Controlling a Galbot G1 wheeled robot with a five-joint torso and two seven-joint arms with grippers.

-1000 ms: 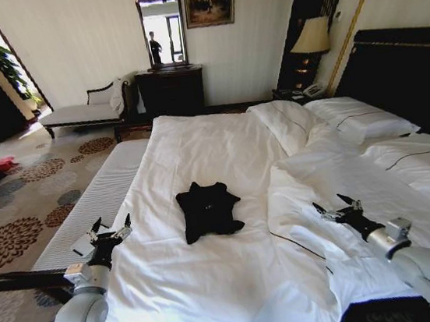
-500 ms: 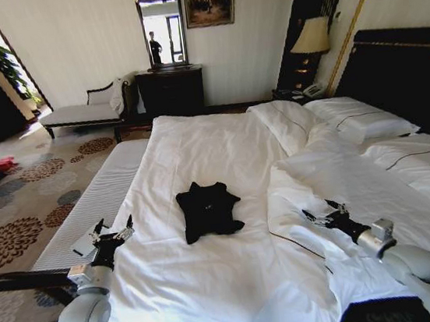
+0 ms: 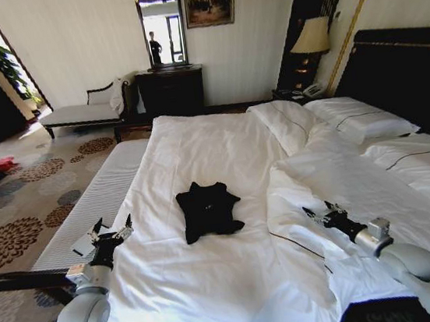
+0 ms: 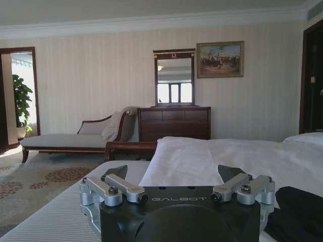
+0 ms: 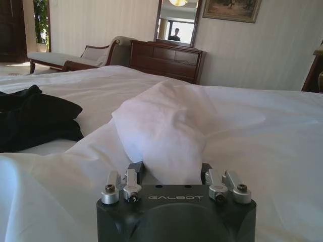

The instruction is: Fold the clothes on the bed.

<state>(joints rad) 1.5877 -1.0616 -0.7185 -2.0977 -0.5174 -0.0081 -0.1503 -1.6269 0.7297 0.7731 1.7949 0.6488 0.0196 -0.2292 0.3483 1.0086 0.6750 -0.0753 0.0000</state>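
Black T-shirt (image 3: 208,210) lying crumpled on the bed (image 3: 198,151), left gripper (image 3: 110,229) hovering released beside it, right gripper (image 3: 320,213) half open and closing on a fold of the duvet (image 3: 334,174).

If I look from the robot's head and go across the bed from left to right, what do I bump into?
Left gripper, with fingers open → black T-shirt → fold of the white duvet → right gripper, fingers half open, closing on the duvet.

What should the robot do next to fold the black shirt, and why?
Probably close the right end effector on the duvet fold. It is half open over a duvet fold, off to the shirt's side. The shirt lies crumpled on the bed, untouched, and the left end effector is open by the mattress edge.
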